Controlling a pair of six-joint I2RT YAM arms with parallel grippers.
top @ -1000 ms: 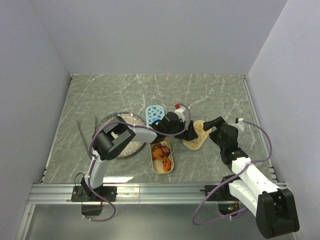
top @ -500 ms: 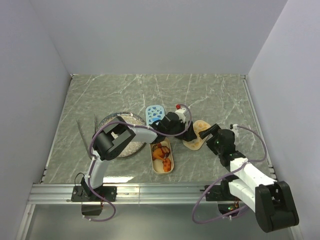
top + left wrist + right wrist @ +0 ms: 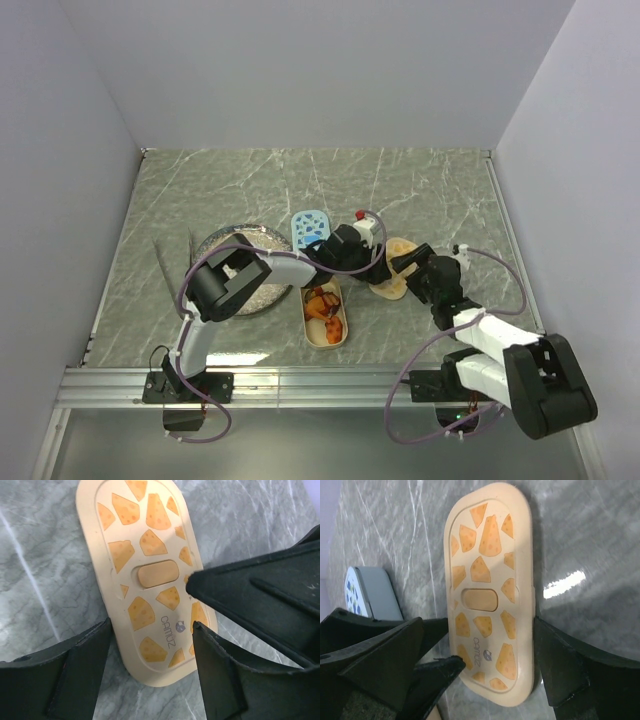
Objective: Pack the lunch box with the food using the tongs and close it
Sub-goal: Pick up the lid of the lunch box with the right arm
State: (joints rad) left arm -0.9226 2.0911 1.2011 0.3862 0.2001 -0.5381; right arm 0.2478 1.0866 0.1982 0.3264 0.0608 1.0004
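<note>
From above, the lid (image 3: pixel 400 247) lies on the counter (image 3: pixel 220 190) just right of the lunch box (image 3: pixel 326 336), which holds the food (image 3: pixel 322 304). My left hand (image 3: pixel 380 264) and right hand (image 3: pixel 412 260) meet over the lid.

Left wrist: the hand is closed on the sides of the lid's near end, with the long axis running away.

Right wrist: the fingers are spread wide across the lid's width. The box is unseen.

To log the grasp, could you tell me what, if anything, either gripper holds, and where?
The left gripper holds the sides of one end of the cheese-patterned lid, lying flat; the right gripper straddles it, holding nothing yet.
</note>
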